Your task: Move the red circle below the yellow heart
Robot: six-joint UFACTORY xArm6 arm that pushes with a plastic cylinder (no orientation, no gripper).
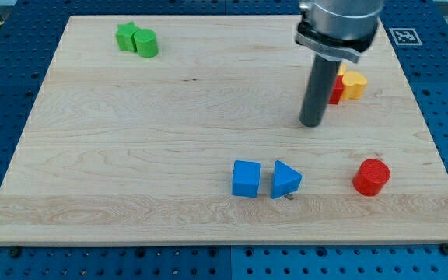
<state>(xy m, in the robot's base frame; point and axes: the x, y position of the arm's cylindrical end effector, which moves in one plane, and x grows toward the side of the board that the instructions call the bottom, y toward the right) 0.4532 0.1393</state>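
Note:
The red circle [372, 176] sits at the view's lower right on the wooden board [131, 155]. The yellow heart [355, 85] is at the upper right, well above the red circle. My tip [312, 124] rests on the board left of the yellow heart and up-left of the red circle, touching neither. A second red block [337, 92] lies against the heart's left side, partly hidden by the rod. A bit of another yellow piece [341, 69] shows just above it, its shape unclear.
A blue cube [246, 178] and a blue triangle [285, 180] sit side by side left of the red circle. A green star [127, 36] and a green circle [146, 43] are at the upper left. The board's right edge [434, 140] is near the red circle.

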